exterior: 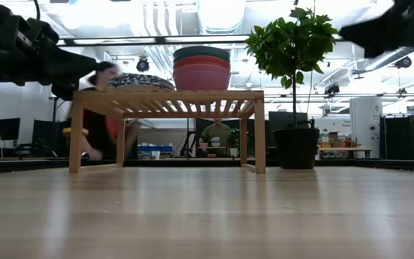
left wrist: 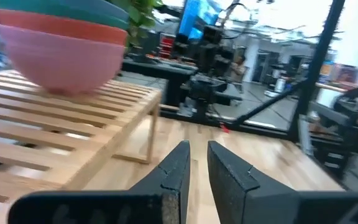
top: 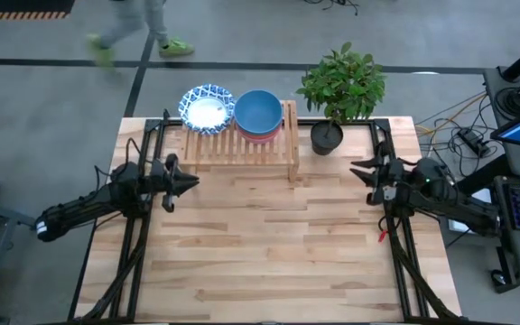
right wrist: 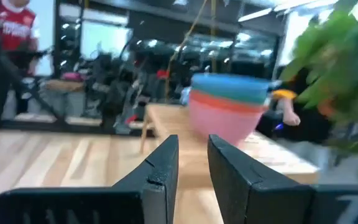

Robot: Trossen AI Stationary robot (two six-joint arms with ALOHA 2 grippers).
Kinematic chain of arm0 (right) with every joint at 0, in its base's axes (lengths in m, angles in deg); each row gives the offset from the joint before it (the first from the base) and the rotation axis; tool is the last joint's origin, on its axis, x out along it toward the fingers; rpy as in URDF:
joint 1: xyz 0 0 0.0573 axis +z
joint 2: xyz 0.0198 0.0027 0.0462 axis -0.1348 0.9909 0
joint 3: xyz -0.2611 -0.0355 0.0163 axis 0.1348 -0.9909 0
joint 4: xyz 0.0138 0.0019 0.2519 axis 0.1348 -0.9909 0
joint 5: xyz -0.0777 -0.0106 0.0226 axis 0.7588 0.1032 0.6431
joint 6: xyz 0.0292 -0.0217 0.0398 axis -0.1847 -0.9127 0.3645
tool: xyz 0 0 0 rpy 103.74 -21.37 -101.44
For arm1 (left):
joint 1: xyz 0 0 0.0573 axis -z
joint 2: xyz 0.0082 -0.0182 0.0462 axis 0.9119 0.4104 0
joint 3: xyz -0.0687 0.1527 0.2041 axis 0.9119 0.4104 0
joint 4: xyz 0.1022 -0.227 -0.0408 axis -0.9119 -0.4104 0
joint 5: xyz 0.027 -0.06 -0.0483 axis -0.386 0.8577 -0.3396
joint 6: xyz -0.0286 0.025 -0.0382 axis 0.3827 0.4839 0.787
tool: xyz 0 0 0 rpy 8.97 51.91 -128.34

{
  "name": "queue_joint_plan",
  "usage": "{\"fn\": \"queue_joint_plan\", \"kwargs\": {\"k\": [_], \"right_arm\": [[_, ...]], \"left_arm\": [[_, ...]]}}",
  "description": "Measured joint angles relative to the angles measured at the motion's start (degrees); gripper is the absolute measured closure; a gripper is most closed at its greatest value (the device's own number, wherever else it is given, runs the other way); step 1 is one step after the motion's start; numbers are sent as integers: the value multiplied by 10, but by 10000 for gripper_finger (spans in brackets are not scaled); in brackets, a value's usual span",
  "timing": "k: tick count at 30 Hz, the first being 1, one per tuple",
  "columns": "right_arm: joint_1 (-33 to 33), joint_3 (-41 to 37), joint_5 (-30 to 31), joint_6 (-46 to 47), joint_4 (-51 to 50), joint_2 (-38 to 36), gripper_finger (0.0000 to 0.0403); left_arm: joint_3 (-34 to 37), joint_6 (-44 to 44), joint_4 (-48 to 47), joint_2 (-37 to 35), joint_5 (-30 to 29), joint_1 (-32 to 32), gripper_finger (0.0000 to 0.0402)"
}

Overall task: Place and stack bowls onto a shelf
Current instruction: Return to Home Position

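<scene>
Sitting on the shelf point(top: 242, 149), stiff-looking, slick bowls point(top: 258, 110) you'd pinch by the rim; left gripper point(top: 188, 181), right gripper point(top: 357, 170) flank it, jaws slightly parted, empty.

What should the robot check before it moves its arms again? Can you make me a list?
1. Left gripper empty: ok, open, nothing in it.
2. Right gripper empty: ok, open, nothing in it.
3. Patterned bowls stacked on the shelf: ok.
4. Coloured bowls stacked beside them: ok, blue one on top.
5. Both grippers apart from the shelf: ok.
6. All eight bowls up there: cannot tell, the stacks hide the count.
</scene>
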Motion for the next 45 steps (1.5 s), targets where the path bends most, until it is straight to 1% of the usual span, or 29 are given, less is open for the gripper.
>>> {"fn": "queue_joint_plan", "kwargs": {"k": [2, 5, 8, 11, 15, 18, 21, 23, 26, 29, 34, 40, 45], "right_arm": [[0, -17, -21, 4, 2, -4, 328], [0, -46, -27, 13, 25, -15, 326], [0, -84, -41, 18, 48, -15, 327], [0, -127, -46, 28, 96, -15, 332], [0, -126, -54, 35, 88, -11, 335], [0, -126, -26, 21, 83, -10, 335], [0, -127, 30, 17, 70, -7, 335], [0, -127, 74, 33, 69, -3, 335], [0, -127, 114, 65, 60, 1, 335], [0, -127, 118, 76, 61, 3, 335], [0, -127, 120, 65, 61, 4, 335], [0, -127, 120, 99, 61, 5, 335], [0, -127, 120, 81, 61, 5, 335]], "left_arm": [[0, 5, 0, 3, 16, 2, 363], [0, 3, 0, 11, 19, 4, 363], [0, -16, 0, 26, 20, 7, 363], [-1, -41, 0, 41, 20, 8, 363], [1, -44, -12, 54, 19, 8, 363], [0, -37, -10, 59, 18, 8, 363], [0, -30, -10, 62, 18, 8, 363], [0, -19, -10, 64, 18, 8, 363], [0, -14, -10, 68, 18, 8, 363], [-1, -7, -8, 70, 20, 8, 363], [-10, -6, -5, 72, 19, 8, 363], [-11, -4, -6, 81, 18, 8, 363], [-11, -3, -1, 84, 17, 8, 363]]}}
